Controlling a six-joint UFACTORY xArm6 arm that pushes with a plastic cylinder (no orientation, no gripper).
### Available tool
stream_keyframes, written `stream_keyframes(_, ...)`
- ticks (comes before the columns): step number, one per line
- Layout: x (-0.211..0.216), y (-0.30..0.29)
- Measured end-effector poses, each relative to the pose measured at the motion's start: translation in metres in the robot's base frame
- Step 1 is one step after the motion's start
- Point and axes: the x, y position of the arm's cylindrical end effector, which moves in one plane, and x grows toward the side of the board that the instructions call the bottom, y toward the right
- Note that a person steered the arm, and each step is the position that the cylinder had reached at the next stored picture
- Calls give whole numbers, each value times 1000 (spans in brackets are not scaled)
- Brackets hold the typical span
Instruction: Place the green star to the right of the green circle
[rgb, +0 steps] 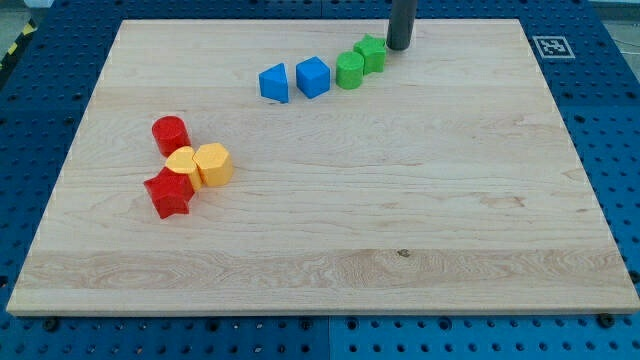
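Lighting: bright, even and diffuse across the wooden board (330, 215); we find no dim corner. Source: we cannot fix a direction. Shadows: soft, short and faint, hugging the base of each block; those by the red star (168, 194) and yellow hexagonal block (213, 164) are the plainest. Glare: we note a pale sheen low on the dark rod, near my tip (399, 46). Focus: sharp throughout; we read the wood grain to the board's edges. Blur: none seen. Distortion: the board narrows towards the view's top; its edges look straight.
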Motion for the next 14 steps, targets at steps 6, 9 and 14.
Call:
stream_keyframes(6,31,-40)
stream_keyframes(9,40,0)
stream_keyframes(14,32,-172)
